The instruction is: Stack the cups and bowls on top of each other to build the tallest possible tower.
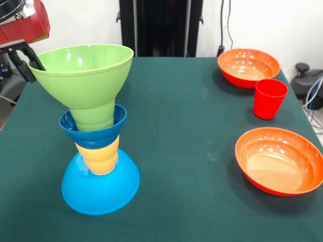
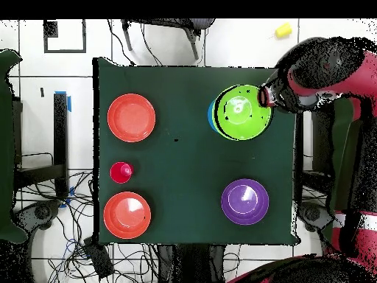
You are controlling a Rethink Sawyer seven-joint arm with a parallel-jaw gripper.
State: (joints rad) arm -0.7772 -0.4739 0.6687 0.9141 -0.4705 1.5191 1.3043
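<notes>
On the green table [image 1: 192,151], at its left in my front view, I see the tower [image 1: 98,146]: an upside-down light-blue bowl [image 1: 101,189] as base, a yellow cup [image 1: 98,159] upright on it, a dark-blue bowl [image 1: 93,133] sitting on that cup, a green cup [image 1: 93,116] standing in the dark-blue bowl, and a green bowl [image 1: 83,70] on top, mouth up and tilted a little. My gripper [image 1: 25,63] is at the green bowl's left rim in the front view, with a dark finger against the outside of the rim; I cannot tell from either view whether it is pinching the rim or merely touching it. Overhead, the green bowl [image 2: 241,112] covers nearly all of the tower, with only a sliver of blue showing at its edge, and the gripper [image 2: 266,96] meets the rim on the side toward the red arm [image 2: 324,74]. Well apart from the tower are two orange bowls [image 1: 249,67] [image 1: 280,160], both mouth up, with a red cup [image 1: 269,98] upright between them, touching neither. A purple bowl [image 2: 244,201] shows only in the overhead view, mouth up, on the same side of the table as the tower, apart from it.
</notes>
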